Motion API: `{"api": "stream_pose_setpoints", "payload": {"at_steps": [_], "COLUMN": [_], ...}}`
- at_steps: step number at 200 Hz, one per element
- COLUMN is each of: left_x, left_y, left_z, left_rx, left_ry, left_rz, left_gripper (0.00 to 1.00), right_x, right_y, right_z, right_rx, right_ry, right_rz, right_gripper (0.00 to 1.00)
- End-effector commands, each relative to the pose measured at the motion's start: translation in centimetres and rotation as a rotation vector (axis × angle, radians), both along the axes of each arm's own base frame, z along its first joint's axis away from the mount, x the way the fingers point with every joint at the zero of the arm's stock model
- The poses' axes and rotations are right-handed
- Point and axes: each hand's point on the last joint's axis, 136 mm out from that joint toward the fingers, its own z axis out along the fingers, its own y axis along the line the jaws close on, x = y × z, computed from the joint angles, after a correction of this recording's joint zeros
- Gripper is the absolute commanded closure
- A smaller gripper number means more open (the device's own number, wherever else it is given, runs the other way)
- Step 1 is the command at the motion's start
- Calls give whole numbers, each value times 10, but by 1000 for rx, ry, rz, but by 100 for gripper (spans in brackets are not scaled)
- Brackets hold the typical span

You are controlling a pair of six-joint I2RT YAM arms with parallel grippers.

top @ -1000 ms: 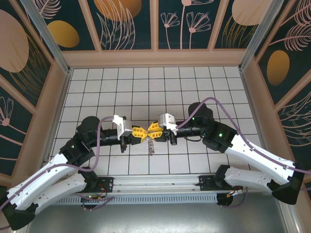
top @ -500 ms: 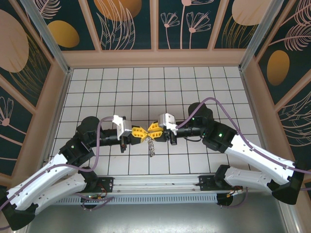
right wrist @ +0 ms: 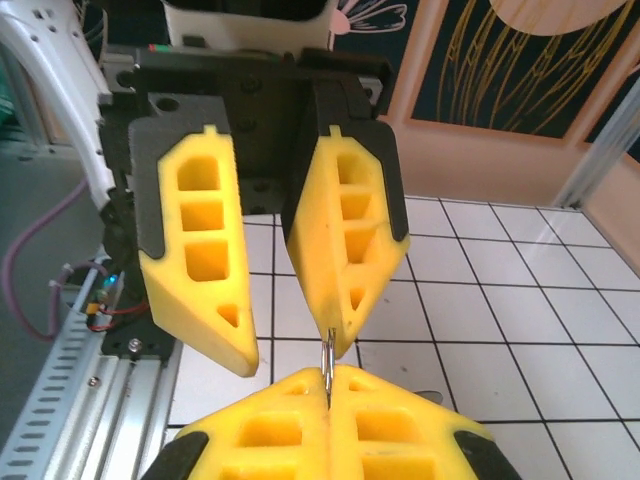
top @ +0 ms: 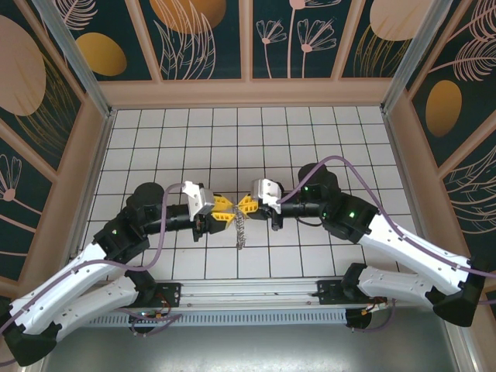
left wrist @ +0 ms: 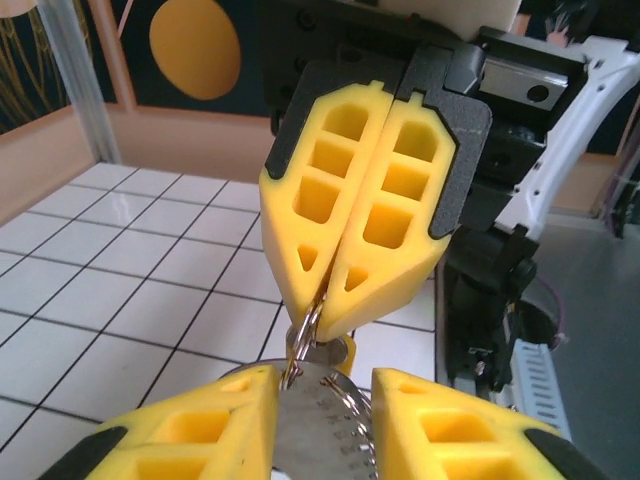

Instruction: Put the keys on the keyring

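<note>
The keyring (left wrist: pixel 300 338) is a thin wire loop pinched edge-on in my right gripper (right wrist: pixel 328 378), which is shut on it. A silvery chain hangs from the ring, and in the top view the chain dangles below the two grippers over the white tiles. My left gripper (left wrist: pixel 325 388) faces the right one tip to tip, its jaws open with a flat round metal piece showing in the gap. In the right wrist view the left gripper (right wrist: pixel 292 352) shows its two fingers apart, one beside the keyring (right wrist: pixel 327 358). From above, left gripper (top: pixel 227 212) and right gripper (top: pixel 242 208) nearly touch.
The white tiled floor (top: pixel 232 139) stretches behind the grippers to patterned walls (top: pixel 248 39). A metal rail (top: pixel 248 298) runs along the near edge between the arm bases. Purple cables (top: pixel 341 161) loop over each arm.
My left gripper's jaws have opened and let go of the ring, and its wrist has shifted slightly right. The right gripper has shut tighter on the keyring.
</note>
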Motion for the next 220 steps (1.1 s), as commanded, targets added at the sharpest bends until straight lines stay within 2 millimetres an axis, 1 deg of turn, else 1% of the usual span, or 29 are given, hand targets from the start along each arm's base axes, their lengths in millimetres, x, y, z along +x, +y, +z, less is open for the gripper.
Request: {"api": "stream_pose_setpoints", "payload": {"at_steps": [1, 8, 16, 46, 71, 80, 93, 118, 141, 161, 179, 190, 198, 210, 220], "left_x": [3, 3, 4, 8, 11, 12, 13, 12, 8, 4, -2, -6, -8, -10, -10], "left_y": [8, 8, 7, 4, 0, -1, -3, -4, -3, -3, 0, 1, 2, 1, 1], "left_z": [-4, -4, -3, -3, -4, -4, -6, -7, -4, 6, 21, 28, 32, 33, 33], "left_rx": [88, 102, 113, 148, 167, 171, 178, 185, 170, 108, 23, -26, -52, -67, -75], "left_ry": [-2, -3, -3, -11, -17, -19, -17, -16, -21, -39, -72, -88, -96, -97, -96], "left_rz": [41, 42, 37, 29, 21, 17, 11, 2, -11, -16, -21, -28, -34, -41, -45], "left_gripper": [72, 76, 78, 74, 75, 78, 84, 100, 100, 100, 100, 100, 100, 100, 100], "right_x": [5, 4, 2, -2, -6, -6, -6, -6, -7, -4, -4, -3, -3, -4, -4], "right_y": [-1, 0, 2, 6, 7, 7, 8, 9, 9, 9, 7, 6, 5, 3, 3], "right_z": [18, 18, 18, 10, 6, 4, 2, 3, 5, 1, -1, -3, -3, -3, -1], "right_rx": [3, 2, -1, -32, -56, -67, -80, -82, -78, -86, -82, -80, -76, -70, -62], "right_ry": [-63, -61, -57, -40, -22, -19, -14, -16, -20, -16, -5, 3, 3, 6, 6], "right_rz": [-15, -2, 13, 48, 67, 69, 69, 76, 78, 62, 51, 41, 37, 34, 34], "right_gripper": [100, 100, 100, 100, 100, 100, 100, 100, 100, 100, 87, 85, 85, 92, 93]}}
